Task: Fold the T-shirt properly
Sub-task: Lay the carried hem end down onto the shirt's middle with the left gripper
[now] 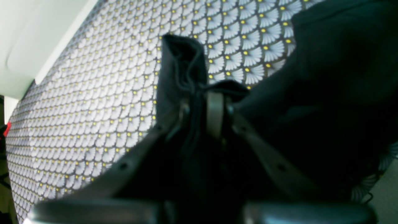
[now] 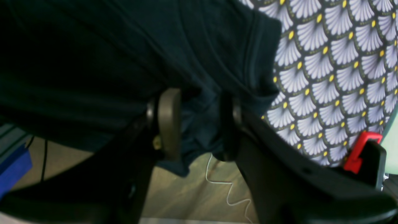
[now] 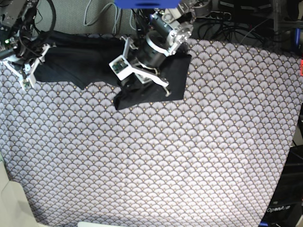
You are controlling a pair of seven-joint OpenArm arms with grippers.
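T-shirt is pinched in the left fingers, clamped on a bunched fold, the right fingers part open; black, rumpled, stretched across the desk's far edge.

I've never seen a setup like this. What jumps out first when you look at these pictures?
A black T-shirt lies stretched along the far edge of a big table covered in a grey fan-patterned tablecloth. Two robot arms reach down onto it: the left gripper pinches a bunch of the fabric near the shirt's middle, and the right gripper has the cloth between its fingers at the table's far corner.
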